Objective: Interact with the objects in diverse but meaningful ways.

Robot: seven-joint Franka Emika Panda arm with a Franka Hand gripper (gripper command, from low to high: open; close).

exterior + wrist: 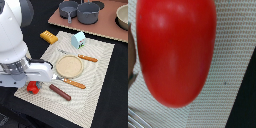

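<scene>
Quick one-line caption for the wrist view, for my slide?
Close-up over the red tomato on the woven placemat, with fork tines at the frame's edge.

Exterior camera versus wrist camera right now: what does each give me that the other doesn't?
Only the exterior view shows the layout: the round tan plate, orange-handled fork and knife, brown sausage, yellow ridged bread piece, white-and-teal milk carton and grey handled pots. The end effector is visible just above the tomato there.

Only the wrist view shows the glossy red tomato close up, filling the frame.

Both show the tomato, partly hidden in the exterior view, and the woven beige placemat.
</scene>
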